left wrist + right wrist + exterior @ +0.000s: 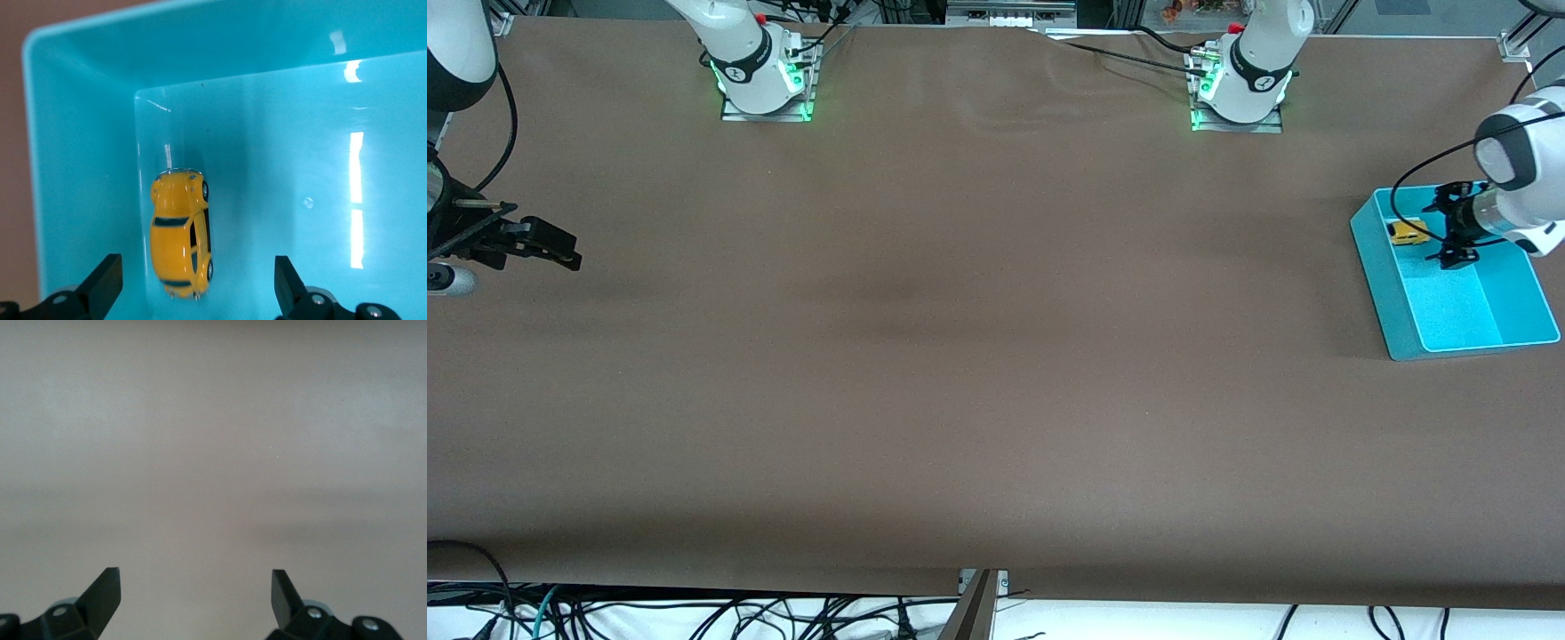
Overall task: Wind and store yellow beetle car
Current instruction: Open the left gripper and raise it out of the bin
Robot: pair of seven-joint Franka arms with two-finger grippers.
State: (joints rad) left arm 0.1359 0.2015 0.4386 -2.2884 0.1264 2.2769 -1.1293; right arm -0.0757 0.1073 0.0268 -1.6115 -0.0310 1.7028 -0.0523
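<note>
Already stored: yellow beetle car (181,233) lying in teal bin (1458,342) at left arm's end, near a corner. Left gripper (193,293) over it, spread wide, empty; car's long axis crosswise to finger gap. Right gripper (195,597) waiting, also spread.

High front camera facing both bases; left wrist camera close above the teal bin (1376,258), shared with it.

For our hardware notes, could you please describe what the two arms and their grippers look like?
Both arms are glossy white with black joint bands, black cables, and green-lit bases. The left gripper and right gripper are black, with flat wedge-shaped fingers and silver screws.
</note>
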